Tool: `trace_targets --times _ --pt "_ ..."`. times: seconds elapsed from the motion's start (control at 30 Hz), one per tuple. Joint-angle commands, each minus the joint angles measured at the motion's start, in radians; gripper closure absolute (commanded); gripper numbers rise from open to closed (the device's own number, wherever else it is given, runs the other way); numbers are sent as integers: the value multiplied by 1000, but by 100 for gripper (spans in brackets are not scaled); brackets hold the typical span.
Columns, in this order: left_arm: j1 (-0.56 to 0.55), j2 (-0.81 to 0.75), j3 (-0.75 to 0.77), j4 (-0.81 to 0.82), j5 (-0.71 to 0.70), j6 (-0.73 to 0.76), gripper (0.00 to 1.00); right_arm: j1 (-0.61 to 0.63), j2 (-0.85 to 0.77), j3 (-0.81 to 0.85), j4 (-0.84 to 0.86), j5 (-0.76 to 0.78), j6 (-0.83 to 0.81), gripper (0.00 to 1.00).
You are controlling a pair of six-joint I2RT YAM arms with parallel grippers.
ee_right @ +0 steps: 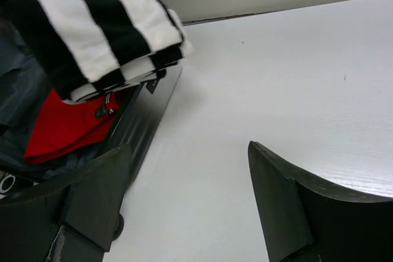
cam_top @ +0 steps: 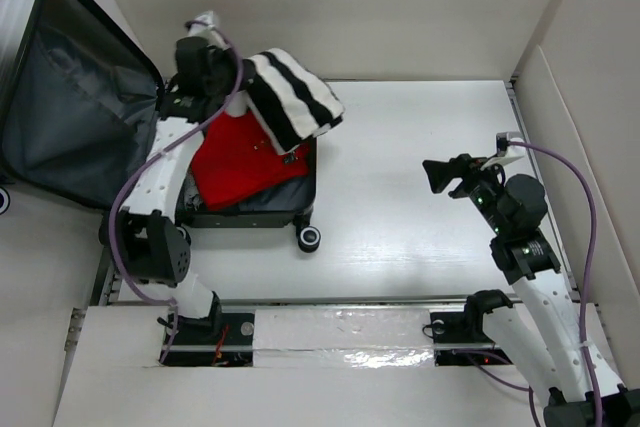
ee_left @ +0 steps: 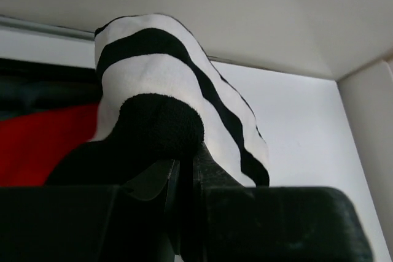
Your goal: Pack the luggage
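The jaws of the left gripper (ee_left: 184,173) are pinched nearly closed on a fold of a striped cloth (ee_left: 159,72), which is gripped by its left edge and held up over the far right corner of the luggage (cam_top: 250,215). Part of the cloth is seen to overhang the right rim of the luggage. Beneath it, inside the luggage, a red garment (cam_top: 240,162) lies flat. The lid (cam_top: 70,97) is thrown open to the left. The right gripper (ee_right: 189,151) is held wide and empty, well to the right of the luggage, above the table (cam_top: 420,247).

The step in hand is judged to be the placing of the cloth. It would best be carried inward until it is wholly within the rim, lowered flat onto the red garment and only then released, so that no fold is left across the edge to foul the lid.

No brand or writing can be read. A small tag (ee_right: 104,110) is seen on the red garment, but nothing on it can be made out.
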Motion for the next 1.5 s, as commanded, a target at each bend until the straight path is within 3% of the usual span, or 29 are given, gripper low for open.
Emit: trace_targets --times 0.0,0.03,0.27,0.4,0.6,0.67,0.8,0.87,1.0,1.23,1.27,1.3,1.33,1.4,1.47 --pt "127 -92 -175 95 124 2 100 -7 -6 -13 71 -10 -21 18" --pt "188 -100 -214 107 138 -4 100 -16 -7 -15 76 -16 -21 18" --pt "345 -152 -510 178 159 -82 100 -16 -13 -29 81 -40 -30 18" --pt "405 -152 -557 59 125 -105 100 -16 -10 -33 84 -66 -35 18" --pt "414 -242 -581 -84 -190 -94 100 -16 -12 -41 82 -117 -41 17" --pt "414 -278 -593 -81 -231 -82 100 -16 -27 -42 77 -117 -44 17" --pt "414 -298 -616 -116 -214 -70 100 -16 -36 -49 87 -123 -38 17" --pt "414 -321 -625 -132 -138 -68 100 -16 -41 -46 84 -123 -41 17" --pt "414 -450 -689 -95 -55 -90 100 -5 -42 -42 85 -123 -42 17" --pt "414 -401 -740 -98 -50 -120 100 -5 -53 -39 73 -119 -48 17" --pt "414 -404 -751 -92 -61 -130 93 -5 -55 -39 74 -115 -48 17" --pt "414 -410 -758 -89 -73 -133 81 -5 -55 -39 74 -115 -48 17" --pt "414 -410 -754 -93 -100 -131 55 -5 -53 -39 74 -115 -48 16" --pt "414 -427 -722 -113 -131 -120 41 -5 -50 -42 79 -128 -48 14" --pt "414 -453 -693 -127 -180 -122 39 -5 -33 -42 90 -151 -48 14"
